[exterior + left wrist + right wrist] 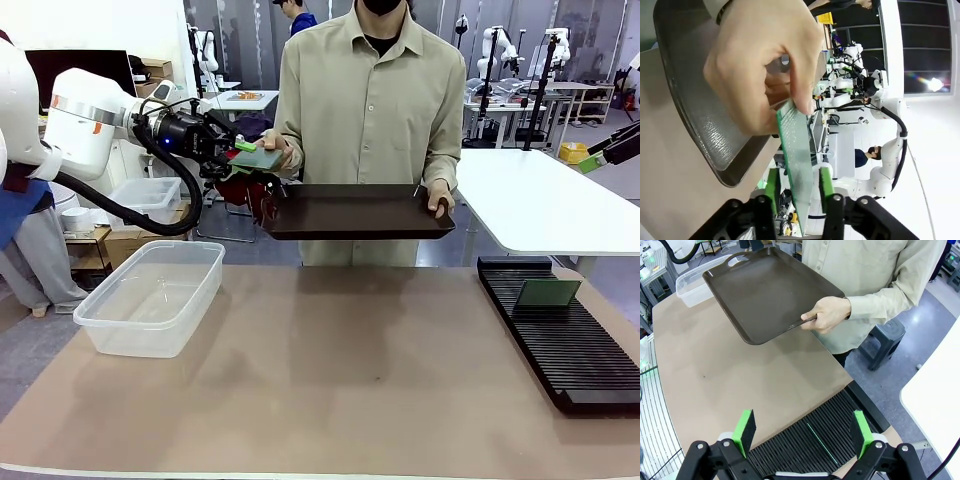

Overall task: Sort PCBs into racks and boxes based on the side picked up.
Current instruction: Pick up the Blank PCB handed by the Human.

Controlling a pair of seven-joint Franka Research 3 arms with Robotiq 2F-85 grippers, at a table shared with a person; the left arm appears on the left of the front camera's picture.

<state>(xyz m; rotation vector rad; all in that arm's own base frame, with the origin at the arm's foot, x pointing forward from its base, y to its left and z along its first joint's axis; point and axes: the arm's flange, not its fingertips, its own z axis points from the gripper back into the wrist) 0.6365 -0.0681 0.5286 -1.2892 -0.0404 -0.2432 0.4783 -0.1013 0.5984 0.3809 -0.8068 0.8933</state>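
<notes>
A person's hand (755,65) holds out a green PCB (262,158) at the left end of a dark brown tray (355,212). My left gripper (240,160) has its jaws either side of that PCB (799,160). The green pads (826,186) stand close to it, and a narrow gap shows on one side. A second PCB (547,292) stands upright in the black slotted rack (575,350) at the right. My right gripper (804,432) hangs open above the rack (790,445), nothing between its fingers. The clear box (150,300) sits on the left of the table.
The person stands at the far side and holds the tray (765,290) level above the table's far edge with the other hand (825,314). The brown tabletop (350,380) lies bare between box and rack. A white table (550,205) stands behind on the right.
</notes>
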